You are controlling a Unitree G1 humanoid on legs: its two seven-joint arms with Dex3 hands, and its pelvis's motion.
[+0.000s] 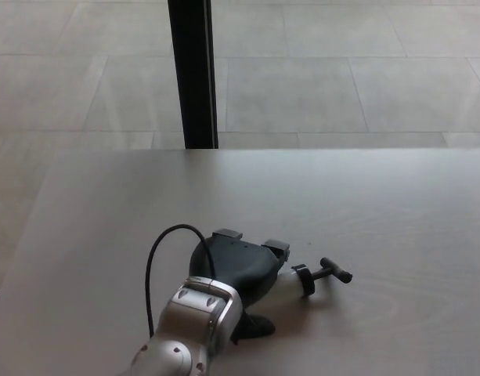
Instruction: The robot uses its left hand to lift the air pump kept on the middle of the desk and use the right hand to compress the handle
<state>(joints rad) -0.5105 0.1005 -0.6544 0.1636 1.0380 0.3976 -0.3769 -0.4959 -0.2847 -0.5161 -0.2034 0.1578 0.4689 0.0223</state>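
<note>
Pale grey woodgrain tabletop [396,227] fills lower half. Behind it, floor [341,70] of large light-grey tiles w/ thin grout lines. Black vertical post [192,74] stands just past tabletop's far edge. Soft, even light.
</note>
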